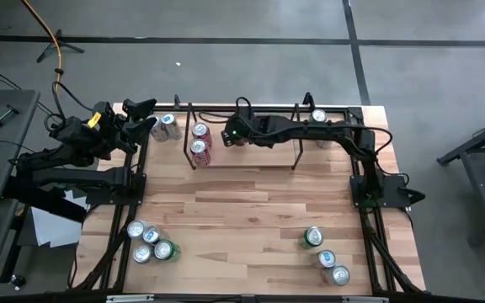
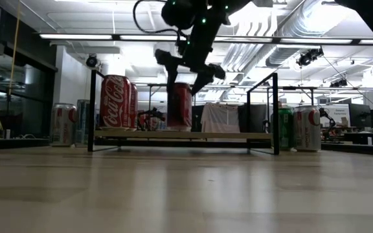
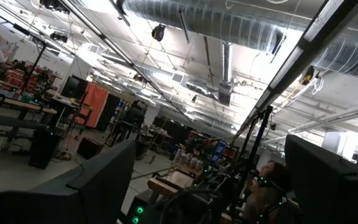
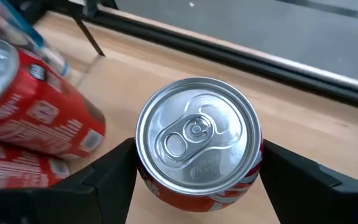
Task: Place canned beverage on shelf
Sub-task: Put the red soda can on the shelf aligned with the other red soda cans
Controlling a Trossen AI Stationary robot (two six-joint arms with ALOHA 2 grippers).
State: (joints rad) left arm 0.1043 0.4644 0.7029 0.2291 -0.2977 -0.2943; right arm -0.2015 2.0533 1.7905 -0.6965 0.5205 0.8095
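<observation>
The shelf [image 1: 297,156], a low black rod rack with a wood base [image 2: 225,135], stands at the table's far middle. Two red cans [image 1: 199,140] stand at its left end. A third red can [image 4: 196,140] stands upright to their right, and my right gripper [image 4: 197,183] is shut on it, reaching in from the table's right [image 1: 232,135]. In the low view this gripper [image 2: 185,81] sits at the can's top. My left gripper [image 1: 146,118] waits at the far left, tipped upward and open [image 3: 210,186], holding nothing. My right gripper pinches the red can's side wall just below the top rim [image 4: 143,177] between its two fingers, one on each side. The fingers come slanting down from above and from the table's right. The can stands upright, its bottom at the shelf's wood base [image 2: 180,129].
Silver cans [image 1: 167,126] stand just left of the shelf and one can [image 1: 318,117] just right of it. Several cans [image 1: 150,240] cluster at the near left, three more [image 1: 327,252] at the near right. Bare wood lies between them.
</observation>
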